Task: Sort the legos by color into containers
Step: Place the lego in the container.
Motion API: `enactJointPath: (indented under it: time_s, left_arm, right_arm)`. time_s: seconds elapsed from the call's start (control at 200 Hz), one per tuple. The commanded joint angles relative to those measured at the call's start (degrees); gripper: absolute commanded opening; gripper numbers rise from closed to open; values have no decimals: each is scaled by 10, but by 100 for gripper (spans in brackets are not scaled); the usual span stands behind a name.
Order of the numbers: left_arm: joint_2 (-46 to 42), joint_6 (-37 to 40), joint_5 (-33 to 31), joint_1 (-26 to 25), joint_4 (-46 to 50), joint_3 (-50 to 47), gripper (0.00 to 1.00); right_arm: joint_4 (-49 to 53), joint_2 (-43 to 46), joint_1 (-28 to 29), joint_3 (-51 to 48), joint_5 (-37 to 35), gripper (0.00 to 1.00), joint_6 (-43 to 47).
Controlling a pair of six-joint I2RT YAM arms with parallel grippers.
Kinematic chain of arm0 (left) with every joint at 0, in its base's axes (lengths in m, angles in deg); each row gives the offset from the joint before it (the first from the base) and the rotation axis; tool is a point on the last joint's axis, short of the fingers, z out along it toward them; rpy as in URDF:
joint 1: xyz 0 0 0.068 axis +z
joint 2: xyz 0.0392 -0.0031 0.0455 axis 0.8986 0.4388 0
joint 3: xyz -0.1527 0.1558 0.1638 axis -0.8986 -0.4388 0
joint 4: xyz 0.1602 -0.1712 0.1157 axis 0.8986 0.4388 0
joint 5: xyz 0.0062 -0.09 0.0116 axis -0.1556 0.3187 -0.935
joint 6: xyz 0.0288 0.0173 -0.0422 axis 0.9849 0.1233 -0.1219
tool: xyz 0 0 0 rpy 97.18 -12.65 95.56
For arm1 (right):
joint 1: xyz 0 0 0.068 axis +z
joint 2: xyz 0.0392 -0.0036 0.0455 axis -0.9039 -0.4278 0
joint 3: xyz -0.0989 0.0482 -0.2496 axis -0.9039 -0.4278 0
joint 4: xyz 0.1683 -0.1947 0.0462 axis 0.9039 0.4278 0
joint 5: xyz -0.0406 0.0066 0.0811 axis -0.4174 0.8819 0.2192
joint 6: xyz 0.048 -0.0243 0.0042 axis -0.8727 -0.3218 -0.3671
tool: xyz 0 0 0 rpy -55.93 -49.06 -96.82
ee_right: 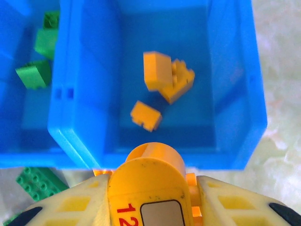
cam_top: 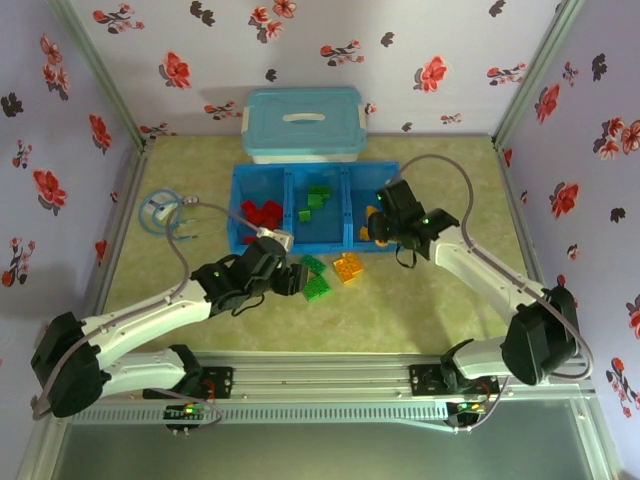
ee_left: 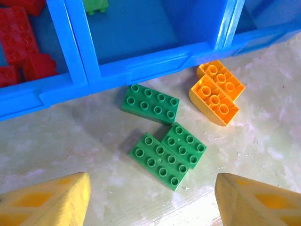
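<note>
My left gripper (ee_left: pixel 151 190) (cam_top: pixel 296 278) hangs open over the table, just short of two green legos (ee_left: pixel 160 160) (ee_left: pixel 184 144) lying side by side; a third green lego (ee_left: pixel 150 102) lies by the tray wall. Two orange legos (ee_left: pixel 217 92) (cam_top: pixel 348 267) lie to their right. My right gripper (ee_right: pixel 151 184) (cam_top: pixel 381 232) is shut on an orange rounded lego (ee_right: pixel 155 162), at the near wall of the right container (ee_right: pixel 235 94), which holds orange legos (ee_right: pixel 167 75). The middle container holds green legos (cam_top: pixel 318 200), the left one red legos (cam_top: pixel 262 213).
A pale-blue lidded box (cam_top: pixel 303 123) stands behind the blue tray (cam_top: pixel 290 245). A coiled blue cable (cam_top: pixel 160 212) lies at the left of the table. Flowered walls close in the left, back and right sides.
</note>
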Motion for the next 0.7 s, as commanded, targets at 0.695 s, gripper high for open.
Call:
enactJointPath:
  time_s: [0.695]
  left_arm:
    - [-8, -32, -39, -19, 7, -22, 70]
  right_arm:
    - [-43, -28, -3, 3, 77, 70, 33]
